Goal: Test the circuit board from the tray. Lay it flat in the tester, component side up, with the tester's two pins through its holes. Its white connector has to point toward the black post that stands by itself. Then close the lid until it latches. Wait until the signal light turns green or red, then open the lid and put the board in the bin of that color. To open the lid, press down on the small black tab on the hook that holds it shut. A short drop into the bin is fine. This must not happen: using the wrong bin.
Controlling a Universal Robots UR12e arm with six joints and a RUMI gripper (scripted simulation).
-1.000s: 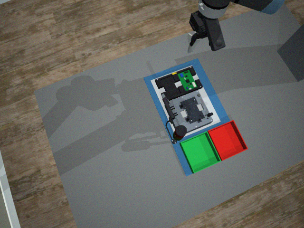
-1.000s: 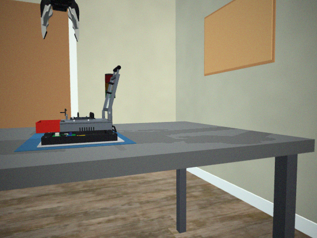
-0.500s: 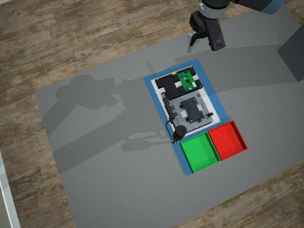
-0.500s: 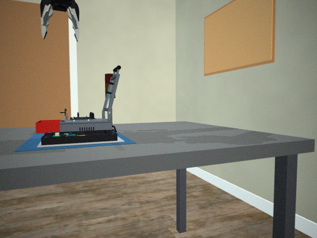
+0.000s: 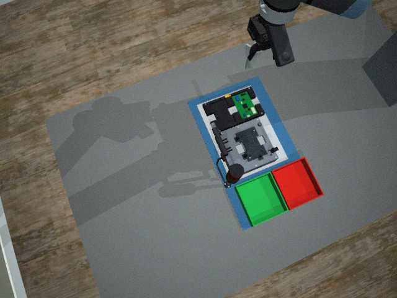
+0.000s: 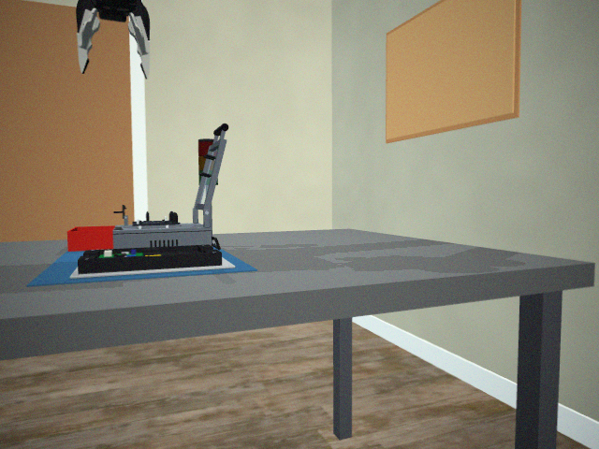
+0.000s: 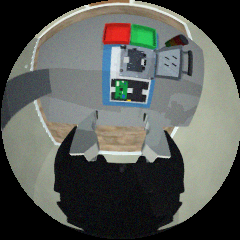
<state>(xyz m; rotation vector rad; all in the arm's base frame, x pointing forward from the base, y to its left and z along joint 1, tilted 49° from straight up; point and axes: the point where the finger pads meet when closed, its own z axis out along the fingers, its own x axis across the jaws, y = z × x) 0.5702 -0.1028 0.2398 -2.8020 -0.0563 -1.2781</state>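
The green circuit board lies in the black tray at the far end of the blue mat; it also shows in the wrist view. The grey tester sits beside the tray with its lid raised upright. The signal light stands by the tester's corner. My gripper hangs high above the table, well above and beyond the tray, with its fingers partly open and nothing between them. It also shows in the top view.
The green bin and the red bin stand side by side at the near end of the blue mat. The table edge runs close behind the tray.
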